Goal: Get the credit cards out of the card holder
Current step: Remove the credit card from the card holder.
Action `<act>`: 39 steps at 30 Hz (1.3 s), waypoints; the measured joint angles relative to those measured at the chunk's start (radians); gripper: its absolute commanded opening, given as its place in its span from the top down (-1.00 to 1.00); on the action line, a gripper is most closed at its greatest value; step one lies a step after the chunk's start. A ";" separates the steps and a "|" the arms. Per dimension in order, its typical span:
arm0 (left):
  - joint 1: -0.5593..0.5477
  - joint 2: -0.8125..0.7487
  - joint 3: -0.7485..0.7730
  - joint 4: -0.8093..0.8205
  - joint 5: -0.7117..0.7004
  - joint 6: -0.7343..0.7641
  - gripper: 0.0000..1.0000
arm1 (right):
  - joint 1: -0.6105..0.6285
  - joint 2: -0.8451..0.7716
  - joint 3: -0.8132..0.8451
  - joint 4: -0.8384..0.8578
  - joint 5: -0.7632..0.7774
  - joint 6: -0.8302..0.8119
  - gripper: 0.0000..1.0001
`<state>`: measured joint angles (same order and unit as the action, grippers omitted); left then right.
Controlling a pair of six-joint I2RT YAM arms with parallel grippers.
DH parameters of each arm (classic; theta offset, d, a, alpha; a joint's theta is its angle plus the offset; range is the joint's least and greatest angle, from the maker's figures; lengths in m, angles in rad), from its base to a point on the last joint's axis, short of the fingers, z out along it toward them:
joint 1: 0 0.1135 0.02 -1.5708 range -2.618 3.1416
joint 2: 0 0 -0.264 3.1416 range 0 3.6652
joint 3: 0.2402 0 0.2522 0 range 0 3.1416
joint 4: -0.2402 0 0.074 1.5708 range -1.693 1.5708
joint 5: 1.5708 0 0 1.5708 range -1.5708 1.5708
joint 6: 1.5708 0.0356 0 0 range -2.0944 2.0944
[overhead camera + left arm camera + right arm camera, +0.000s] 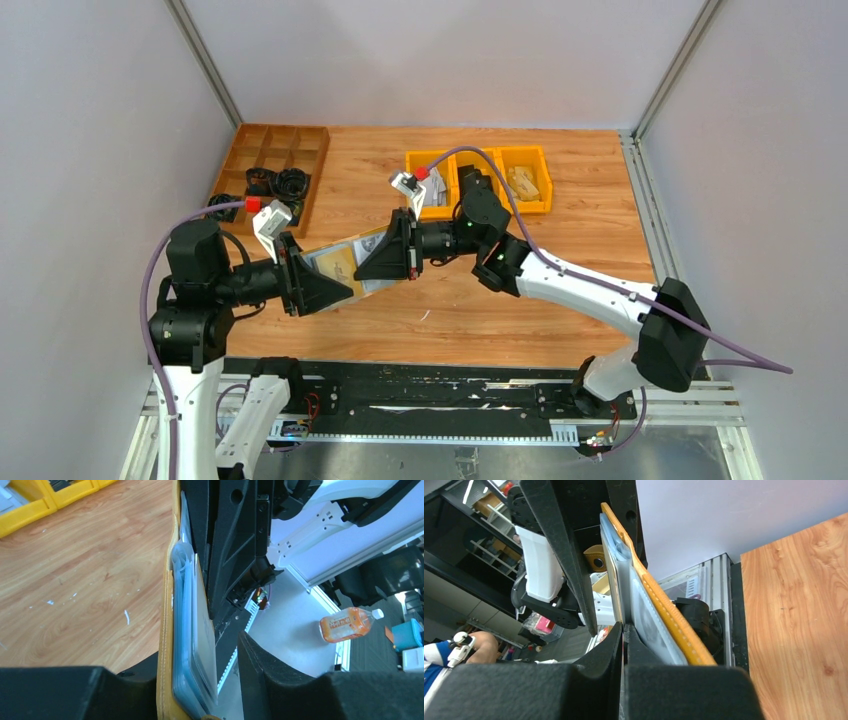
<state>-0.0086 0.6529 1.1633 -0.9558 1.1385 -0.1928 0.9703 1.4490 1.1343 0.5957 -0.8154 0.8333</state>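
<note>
Card holder (pixel 664 611) edge-on, right pincer (pixel 623 628) closed on its credit card (pixel 612 585).

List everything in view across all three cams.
holder: one, mustard, upright between the grippers, above the table
card: one, pale, at the holder's inner face
loose cards: a few, grey, left bin
bins: a row, yellow, far edge, centre-right
tan piece: one, right bin
tray: one, brown, compartmented, far left
black pieces: several, in the tray
bottle: one, orange, on the floor off the table
table: one, wood
left gripper: black, open around the holder
right gripper: black, shut on the card
</note>
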 measured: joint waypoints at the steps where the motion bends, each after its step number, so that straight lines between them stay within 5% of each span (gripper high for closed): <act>1: 0.000 0.000 0.000 0.002 0.011 0.000 0.19 | -0.003 -0.003 -0.010 0.021 -0.006 0.011 1.00; 9: 0.000 0.012 0.000 0.005 0.074 -0.001 0.49 | -0.035 -0.053 -0.102 0.138 -0.041 0.080 1.00; 24: -0.002 0.022 0.011 0.007 0.092 -0.004 0.90 | -0.053 -0.138 -0.142 0.068 -0.048 0.013 1.00; 31: -0.005 0.024 0.013 0.006 0.093 -0.005 0.95 | -0.056 -0.164 -0.141 0.001 -0.050 -0.037 0.52; 39: -0.005 0.021 0.013 0.005 0.073 -0.005 0.97 | -0.042 -0.097 -0.110 0.098 -0.067 0.031 0.53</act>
<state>-0.0132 0.6739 1.1767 -0.9508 1.2118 -0.1978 0.9283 1.3521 1.0241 0.6941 -0.8822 0.8646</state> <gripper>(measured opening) 0.078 0.282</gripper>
